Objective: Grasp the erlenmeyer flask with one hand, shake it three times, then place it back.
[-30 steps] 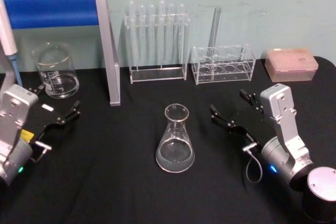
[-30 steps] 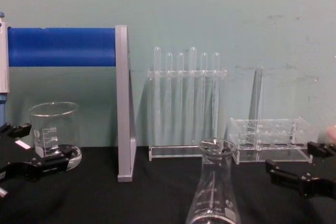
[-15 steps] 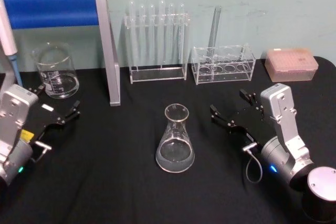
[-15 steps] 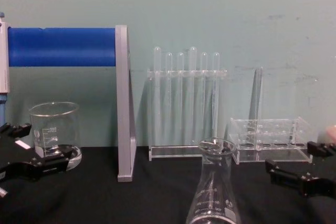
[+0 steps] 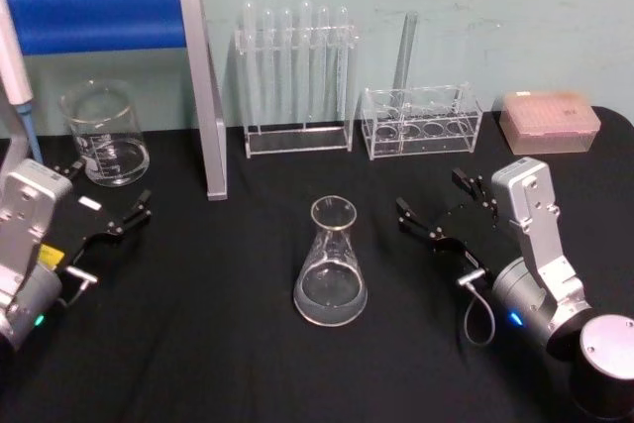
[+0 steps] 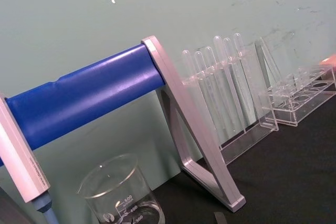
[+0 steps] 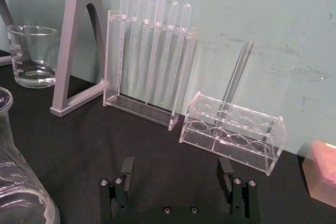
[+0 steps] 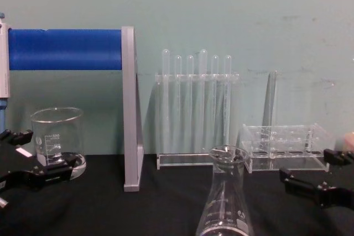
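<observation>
The flask (image 5: 331, 264) is standing ungrasped on the worktop (image 5: 248, 344). The right gripper (image 5: 436, 213) is waiting nearby, fingers open; next it must reach the neck. The left gripper (image 5: 107, 207) is sitting idle, open.

Place: we take this for a laboratory bench.
Glassware: we see a beaker (image 5: 104, 134) at upper left, test tubes in a clear rack (image 5: 295, 81) at top centre.
Surface: black table (image 5: 218, 344), pale green wall.
</observation>
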`<state>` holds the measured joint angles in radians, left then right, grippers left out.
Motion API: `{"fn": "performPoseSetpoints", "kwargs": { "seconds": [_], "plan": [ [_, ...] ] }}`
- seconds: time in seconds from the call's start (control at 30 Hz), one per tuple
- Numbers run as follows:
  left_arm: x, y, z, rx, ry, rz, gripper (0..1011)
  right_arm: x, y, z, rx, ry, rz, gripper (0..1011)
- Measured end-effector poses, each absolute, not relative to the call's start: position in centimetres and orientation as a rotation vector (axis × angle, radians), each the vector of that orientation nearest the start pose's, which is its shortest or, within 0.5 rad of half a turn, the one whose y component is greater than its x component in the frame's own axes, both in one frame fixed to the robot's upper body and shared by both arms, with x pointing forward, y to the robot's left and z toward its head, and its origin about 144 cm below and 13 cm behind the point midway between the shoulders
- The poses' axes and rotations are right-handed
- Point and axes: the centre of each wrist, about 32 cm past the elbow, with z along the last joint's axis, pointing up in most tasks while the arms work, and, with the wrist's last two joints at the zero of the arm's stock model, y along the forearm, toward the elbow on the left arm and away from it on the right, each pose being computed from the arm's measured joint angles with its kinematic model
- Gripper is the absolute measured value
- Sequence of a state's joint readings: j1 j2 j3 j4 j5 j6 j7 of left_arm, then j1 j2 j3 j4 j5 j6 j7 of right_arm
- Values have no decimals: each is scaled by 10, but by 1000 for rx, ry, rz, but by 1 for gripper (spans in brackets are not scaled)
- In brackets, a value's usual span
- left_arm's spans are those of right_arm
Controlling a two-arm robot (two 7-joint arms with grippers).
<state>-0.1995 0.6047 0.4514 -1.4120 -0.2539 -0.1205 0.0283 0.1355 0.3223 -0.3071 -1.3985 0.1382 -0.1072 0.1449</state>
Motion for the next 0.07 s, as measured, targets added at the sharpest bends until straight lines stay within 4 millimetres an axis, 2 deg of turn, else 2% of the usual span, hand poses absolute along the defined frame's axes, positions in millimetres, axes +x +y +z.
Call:
{"fn": "performPoseSetpoints", "kwargs": {
  "seconds": [0.07],
  "plan": [
    [489,310,1140,304,-285,1248,1001,485,-247,1121,-167,-149,-1164,1000]
  ]
}}
